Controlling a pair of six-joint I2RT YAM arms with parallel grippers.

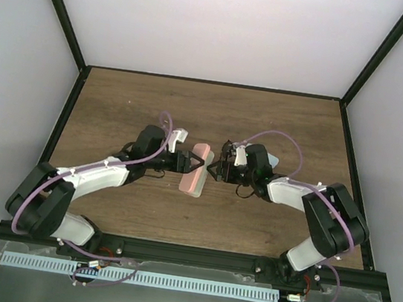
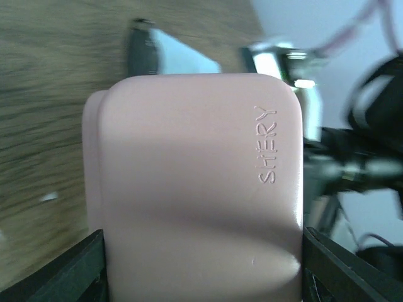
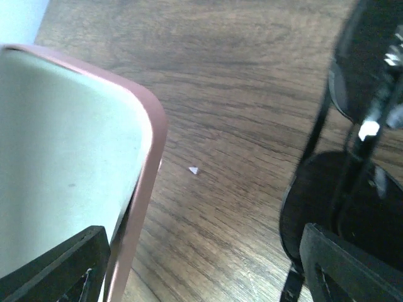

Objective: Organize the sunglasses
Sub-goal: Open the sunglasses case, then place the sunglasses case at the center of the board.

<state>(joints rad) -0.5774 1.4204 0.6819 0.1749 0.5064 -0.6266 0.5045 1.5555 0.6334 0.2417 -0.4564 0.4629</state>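
Grip check: left pincer clamped on case, open, pale lining facing right pincer, jaws apart, empty. Sunglasses lie on tabletop just beside it, outside case. Best play, I reckon: pinch frame at bridge, lift level, slide in lengthwise, left holding case steady; watch slim temples don't snag rim. Cloth beyond case, leave it.
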